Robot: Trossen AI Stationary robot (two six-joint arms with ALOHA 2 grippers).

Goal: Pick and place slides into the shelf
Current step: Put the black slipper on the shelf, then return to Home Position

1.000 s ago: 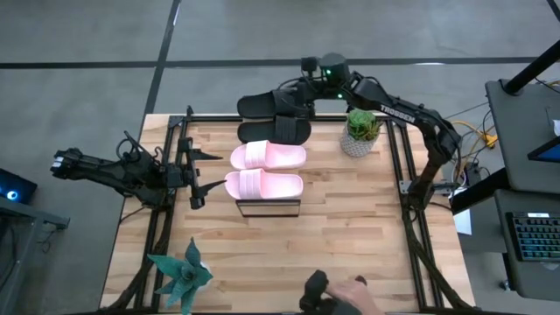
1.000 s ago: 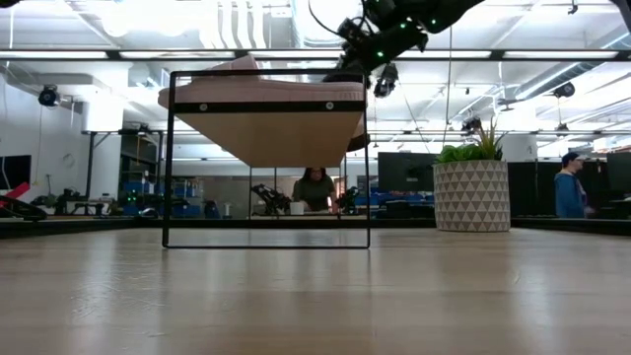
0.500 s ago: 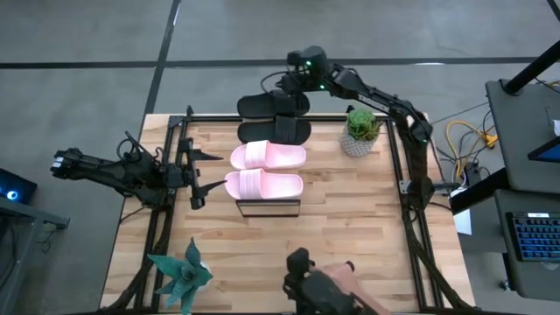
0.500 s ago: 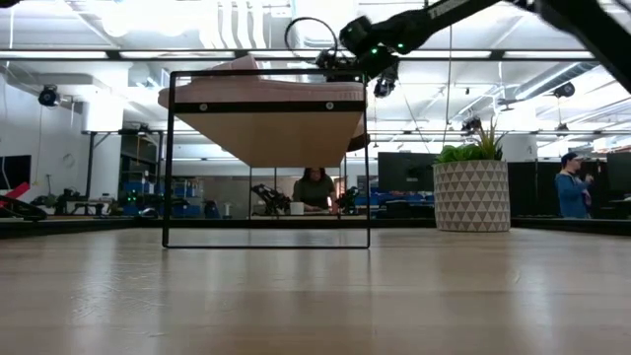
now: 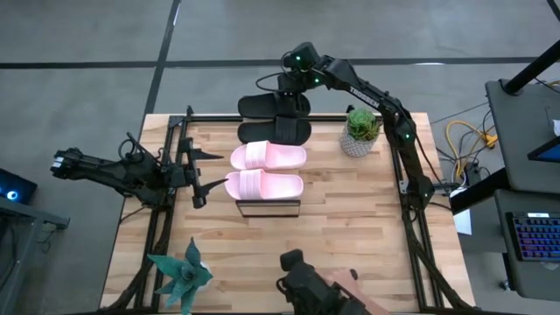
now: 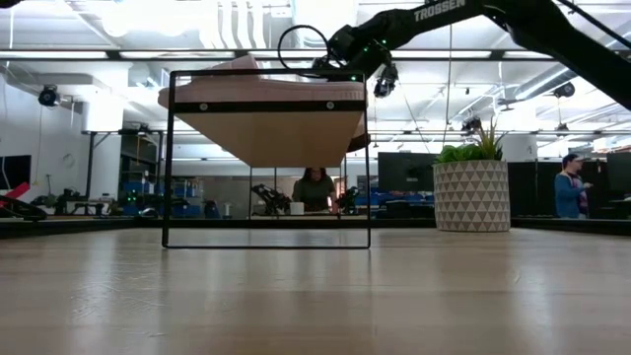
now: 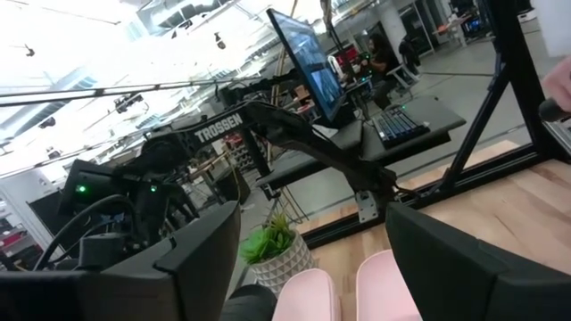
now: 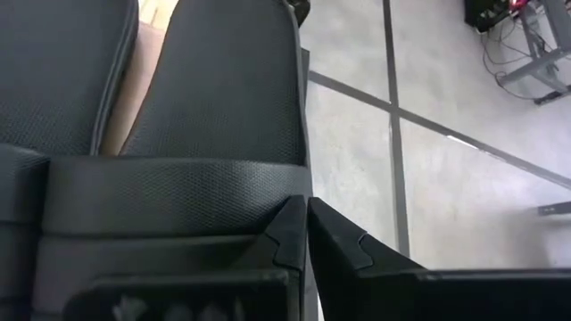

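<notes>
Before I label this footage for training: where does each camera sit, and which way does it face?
High: overhead, looking down; both arms, the shelf, left gripper open.
Low: table height, level across; shelf, right arm above.
Left wrist: past its own fingers toward the pink slides.
Right wrist: right gripper shut over a black slide.
Shared: high and low both show the potted plant.

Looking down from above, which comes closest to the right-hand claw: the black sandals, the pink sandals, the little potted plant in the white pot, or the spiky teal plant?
From the shut right gripper, high view:
1. Black pair of slide sandals, directly under it at the table's far edge.
2. Small green plant in a white patterned pot, to its right.
3. Light pink pair of slide sandals, nearer mid-table.
4. Spiky teal plant, near-left corner.
</notes>
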